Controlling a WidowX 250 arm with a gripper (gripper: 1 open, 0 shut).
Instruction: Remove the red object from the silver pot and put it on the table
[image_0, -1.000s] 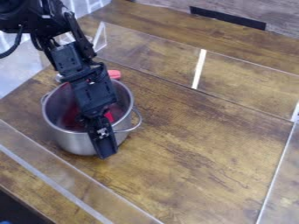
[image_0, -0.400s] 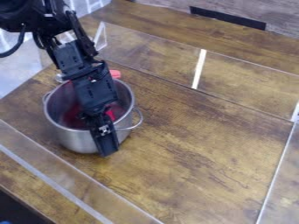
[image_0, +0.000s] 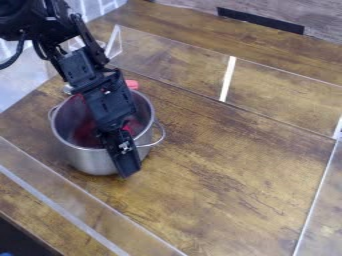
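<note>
The silver pot (image_0: 70, 152) stands on the left part of the brown wooden table (image_0: 227, 185). Inside it lies the red object (image_0: 94, 128), showing red on both sides of the black fingers. My gripper (image_0: 114, 140) reaches steeply down into the pot from the upper left. Its jaws are at the pot's near rim, not around the red object. One long black finger (image_0: 123, 155) crosses the pot's near rim in this view and covers part of the wall. The bottom of the pot and much of the red object are hidden by the hand.
A white strip (image_0: 227, 78) lies on the table right of the pot. A black bar (image_0: 261, 17) sits at the far edge. The table drops to a pale floor (image_0: 20, 85) at the left.
The hand stays in the pot and has twisted slightly, so its near fingertip sits a little farther right. The pot has shifted slightly to the right and back.
</note>
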